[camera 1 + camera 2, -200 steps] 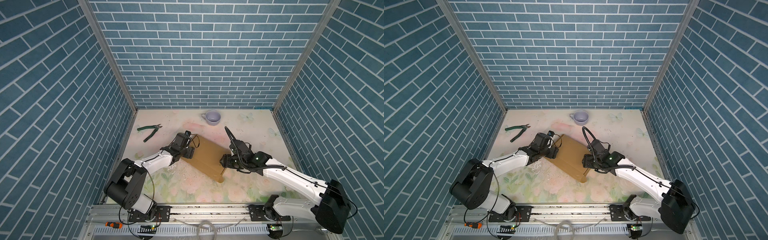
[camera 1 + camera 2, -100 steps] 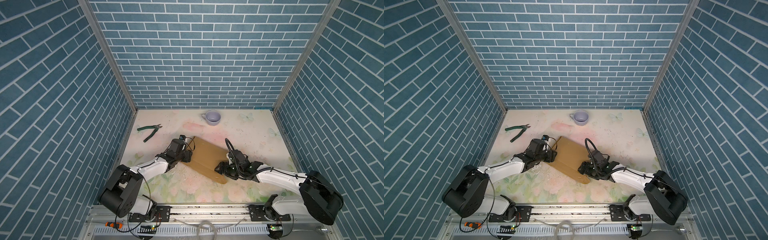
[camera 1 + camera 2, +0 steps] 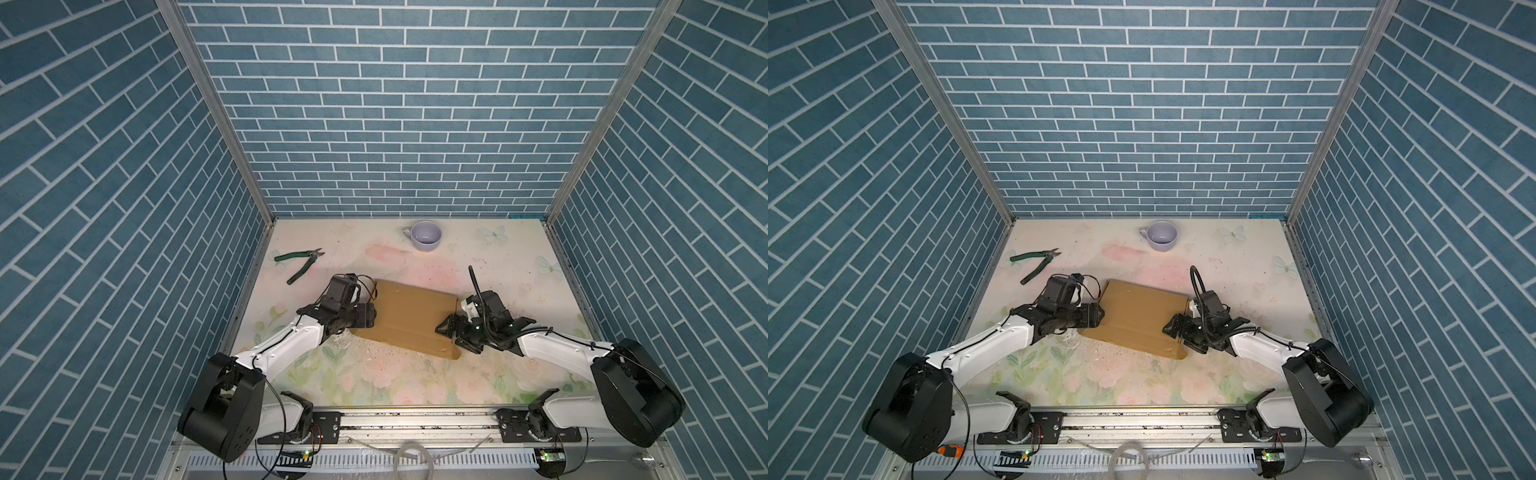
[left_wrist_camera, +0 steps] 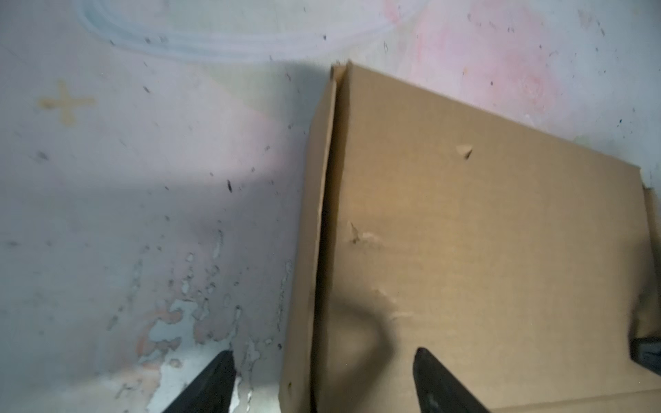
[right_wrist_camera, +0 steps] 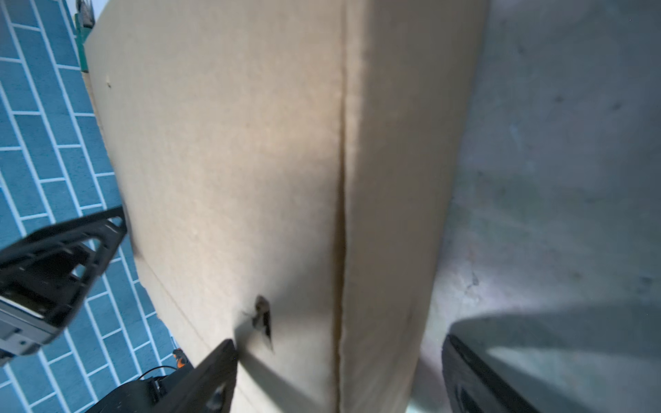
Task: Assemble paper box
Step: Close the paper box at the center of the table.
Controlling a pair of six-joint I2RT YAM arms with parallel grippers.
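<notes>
Straddling opposite ends of the box [image 3: 409,318], left gripper [image 4: 323,361] and right gripper [image 5: 338,354] are standing jaws apart, clamping nothing; closing evenly on each wall is likely avoiding skew.

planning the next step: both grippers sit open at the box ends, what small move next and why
Probably close the left gripper on the side flap of the paper box: in the left wrist view a dark gap separates that flap from the top panel, and the open jaws straddle it. The right gripper stands open at the opposite end.
</notes>
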